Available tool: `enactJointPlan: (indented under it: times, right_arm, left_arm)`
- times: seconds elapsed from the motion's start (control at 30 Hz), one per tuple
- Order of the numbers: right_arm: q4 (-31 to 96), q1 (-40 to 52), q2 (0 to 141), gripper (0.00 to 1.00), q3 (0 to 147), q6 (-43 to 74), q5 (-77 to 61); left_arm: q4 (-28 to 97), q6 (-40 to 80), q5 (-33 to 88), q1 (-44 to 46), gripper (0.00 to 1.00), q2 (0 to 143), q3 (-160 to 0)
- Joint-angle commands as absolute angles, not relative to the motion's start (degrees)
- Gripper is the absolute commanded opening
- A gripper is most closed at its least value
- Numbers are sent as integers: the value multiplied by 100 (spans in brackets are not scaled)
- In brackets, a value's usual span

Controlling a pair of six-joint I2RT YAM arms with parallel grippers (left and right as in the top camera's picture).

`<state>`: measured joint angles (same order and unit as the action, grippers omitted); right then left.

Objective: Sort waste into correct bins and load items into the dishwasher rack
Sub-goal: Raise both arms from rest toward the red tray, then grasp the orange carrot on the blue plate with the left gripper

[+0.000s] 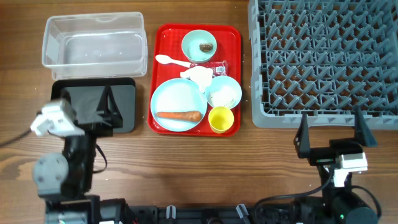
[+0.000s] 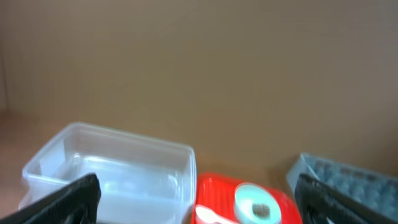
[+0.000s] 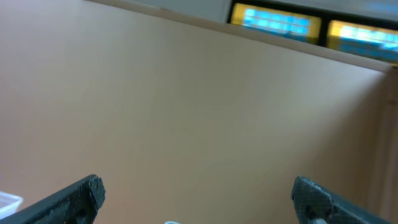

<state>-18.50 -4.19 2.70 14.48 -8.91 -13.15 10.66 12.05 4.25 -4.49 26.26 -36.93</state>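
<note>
Left tool (image 1: 104,99): jaws apart and empty, hanging over the black tray (image 1: 127,99).
Right tool (image 1: 333,134): jaws wide apart, nothing between them, just in front of the near edge of the rack (image 1: 323,56).
Carrot (image 1: 179,115): lies across the pale-blue plate (image 1: 174,93) on the red tray (image 1: 163,34). It looks stiff and light and would likely roll, so I'd pinch it across the thick middle.
Rice (image 1: 222,94): loose grains in the pale-blue bowl (image 1: 237,88). No pinching those, I reckon; hold the bowl by its rim and tip it.
Lump (image 1: 206,46): in the mint-green bowl (image 1: 190,43) at the back of the red tray. It is small and probably soft.
Napkin (image 1: 199,76): crumpled between the bowls, soft and light; any fold will do.
Wrapper (image 1: 219,67): mostly tucked beside the napkin and probably slippery.
Yellow cup (image 1: 221,119): just beside the plate. It looks light, with the rim the best hold.
Hard to see: the left arm covers part of the black tray, and the rack runs off the picture. Both wrist views are blurred and look mostly at a wall.
</note>
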Motion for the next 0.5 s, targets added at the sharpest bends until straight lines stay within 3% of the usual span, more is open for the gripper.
enactJointPlan:
  times: [0.0, 0.17, 0.23, 0.33, 0.47]
  right_arm:
    - [-1363, -436, 1007, 100, 2425, -1052, -2018]
    - [626, -436, 2768, 100, 4790, -1052, -2198]
    - [2001, -436, 3699, 100, 6093, -1120, -2257]
    - [3979, -436, 5113, 100, 7872, -1203, -2257]
    - [5293, -436, 6132, 100, 8923, -1188, -2300]
  left_arm:
    - [1815, 1063, 639, -423, 100, 3472, -4945]
    - [3181, 1048, 73, -423, 100, 4619, -6187]
    - [3710, 1046, 80, -423, 100, 5247, -6770]
    - [5367, 1044, 102, -423, 100, 6571, -8460]
    - [7441, 1044, 99, -423, 100, 8250, -10516]
